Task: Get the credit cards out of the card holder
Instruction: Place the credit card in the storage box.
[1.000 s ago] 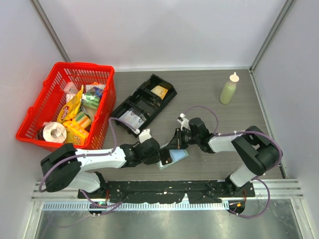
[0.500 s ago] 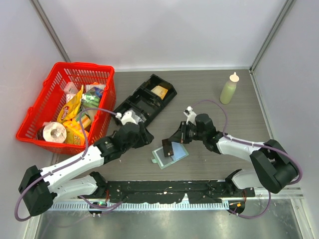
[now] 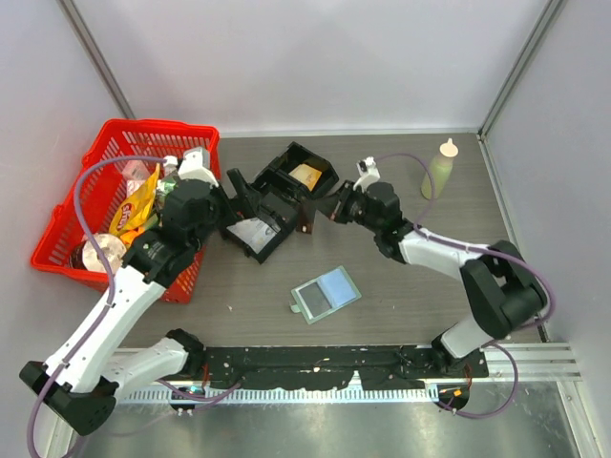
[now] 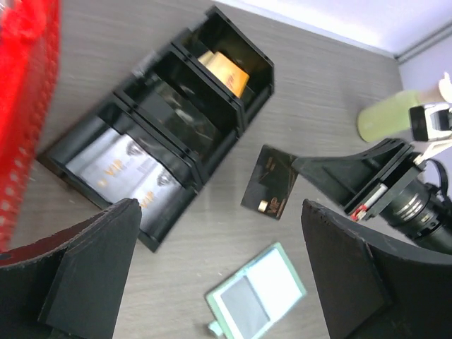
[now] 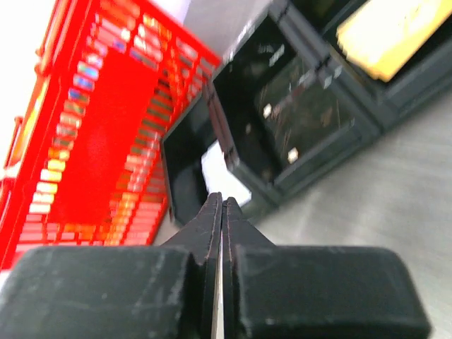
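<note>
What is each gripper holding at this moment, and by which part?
The right gripper pinches a dark card by a corner, at the end away from its gold chip. The left gripper is open and holds nothing.

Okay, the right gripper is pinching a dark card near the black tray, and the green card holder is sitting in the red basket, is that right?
Not quite: the card holder lies open on the table, not in the red basket, as the top external view shows. The right gripper does pinch a dark card near the black tray.
</note>
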